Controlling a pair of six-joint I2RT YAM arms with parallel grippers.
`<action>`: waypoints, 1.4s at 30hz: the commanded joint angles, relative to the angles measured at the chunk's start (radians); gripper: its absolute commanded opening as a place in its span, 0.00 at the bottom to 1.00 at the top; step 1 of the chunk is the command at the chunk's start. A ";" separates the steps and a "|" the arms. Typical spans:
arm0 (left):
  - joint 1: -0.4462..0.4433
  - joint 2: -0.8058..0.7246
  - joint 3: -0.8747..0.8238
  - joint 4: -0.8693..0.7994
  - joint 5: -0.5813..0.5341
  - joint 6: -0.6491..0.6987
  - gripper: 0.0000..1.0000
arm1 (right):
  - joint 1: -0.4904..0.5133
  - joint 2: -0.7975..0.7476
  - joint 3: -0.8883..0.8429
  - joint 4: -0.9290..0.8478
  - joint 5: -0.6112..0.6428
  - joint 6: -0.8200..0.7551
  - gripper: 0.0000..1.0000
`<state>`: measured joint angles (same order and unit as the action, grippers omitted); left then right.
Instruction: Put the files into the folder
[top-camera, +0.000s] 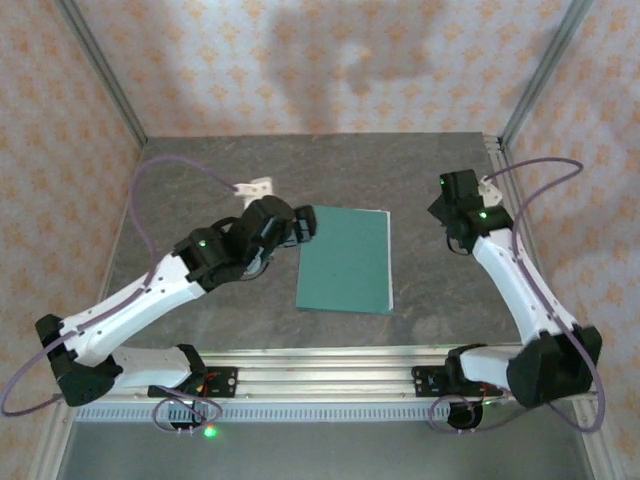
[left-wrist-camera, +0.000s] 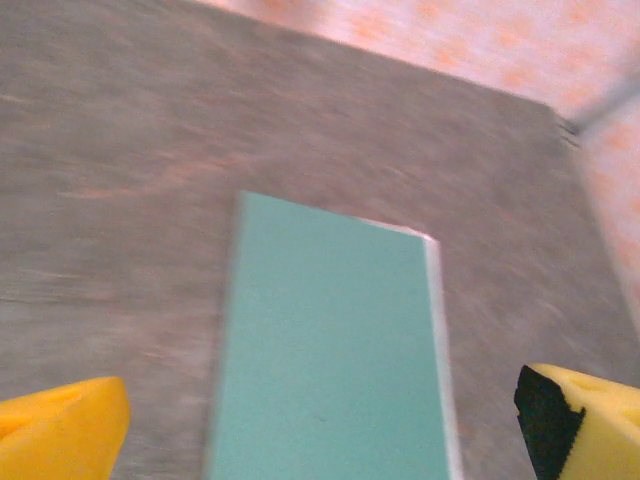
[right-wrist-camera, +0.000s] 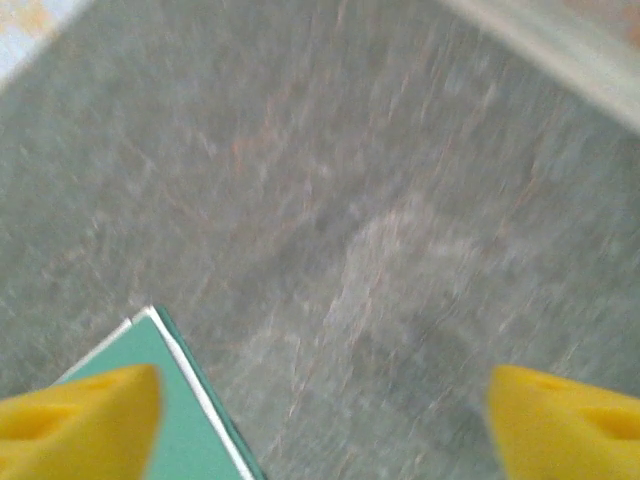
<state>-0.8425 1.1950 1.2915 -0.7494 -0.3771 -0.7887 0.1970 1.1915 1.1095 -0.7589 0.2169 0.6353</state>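
- Folder: a thin, flat, teal-green card folder (top-camera: 343, 262) lies closed near the middle of the grey stone-patterned tabletop (top-camera: 420, 170), between the two arms.
- Files: a thin white edge of the paper sheets (top-camera: 389, 262) runs along the folder's right side, tucked under the cover. It is too narrow to show any print.
- Left gripper (top-camera: 303, 223): it sits at the folder's far left corner. It does not touch the card.
- In the left wrist view, its yellow fingertips (left-wrist-camera: 60, 430) stand spread to the frame's edges. The teal cover lies below and ahead of them, and they grip nothing.
- Right gripper (top-camera: 442, 213): it is off to the folder's right, well apart from it, above bare tabletop.
- In the right wrist view, its yellow pads (right-wrist-camera: 75, 420) are likewise spread wide and empty. One folder corner with its white paper edge shows just beside the left-hand pad.
- Both wrist views are blurred.
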 joint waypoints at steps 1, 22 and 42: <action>0.009 -0.056 -0.044 -0.228 -0.370 -0.046 1.00 | -0.002 -0.187 -0.066 0.021 0.225 -0.086 0.99; 0.609 -0.093 -0.867 1.059 -0.157 0.711 1.00 | -0.018 -0.087 -0.846 1.372 0.138 -0.632 0.99; 0.785 0.300 -0.903 1.557 0.102 0.741 1.00 | -0.129 0.309 -0.774 1.667 0.054 -0.632 0.99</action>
<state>-0.0963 1.5043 0.3542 0.8188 -0.3218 -0.0082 0.0711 1.5253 0.2615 0.9871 0.2184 -0.0288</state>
